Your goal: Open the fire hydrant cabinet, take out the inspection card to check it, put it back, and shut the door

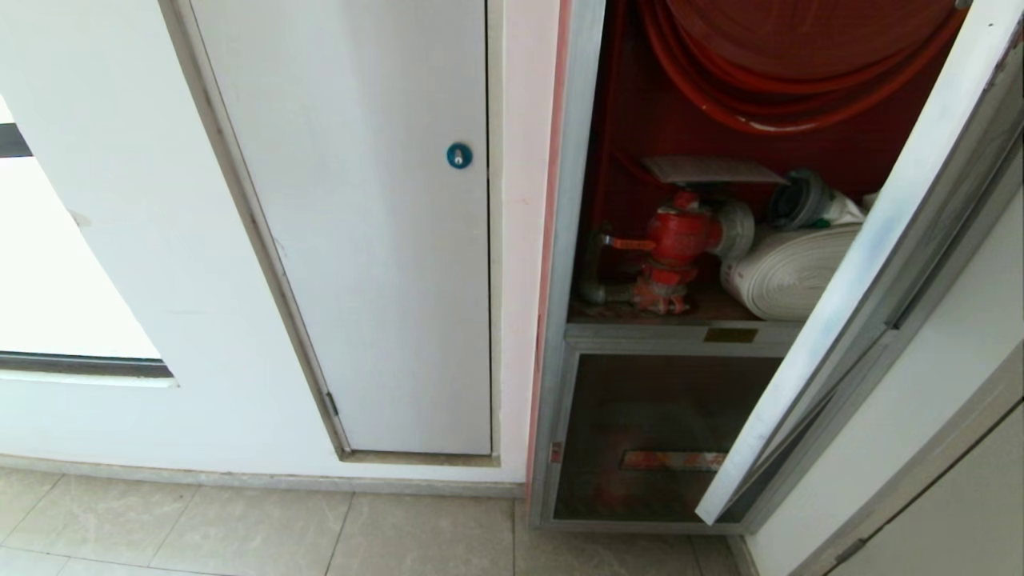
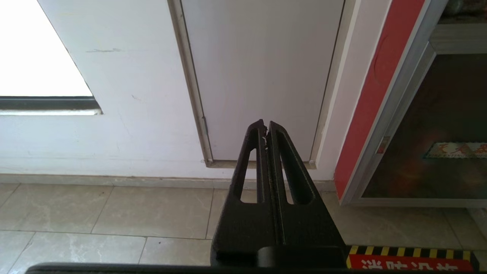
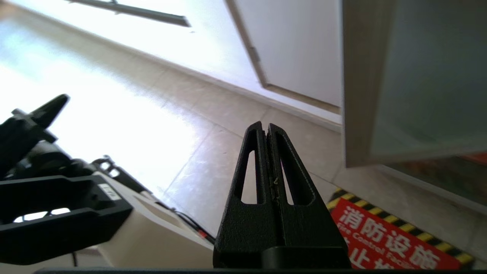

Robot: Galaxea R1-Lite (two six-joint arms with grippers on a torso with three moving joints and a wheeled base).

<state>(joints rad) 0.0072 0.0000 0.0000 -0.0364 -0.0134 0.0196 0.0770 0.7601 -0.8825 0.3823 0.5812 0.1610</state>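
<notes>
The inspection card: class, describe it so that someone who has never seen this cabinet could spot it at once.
Find the fire hydrant cabinet, its red inside showing past the open door. Under the red hose reel, a thin pale grey sheet, the inspection card, lies above the red valve. It alone is flat and papery; the white rolled hose beside it is bulky and round.

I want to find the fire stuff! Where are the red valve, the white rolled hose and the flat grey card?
Red metal valve [image 1: 676,236], head view, its round body.
White rolled hose [image 1: 788,276], head view, its outer coil.
Flat pale grey inspection card [image 1: 712,170], head view, its top face.
</notes>
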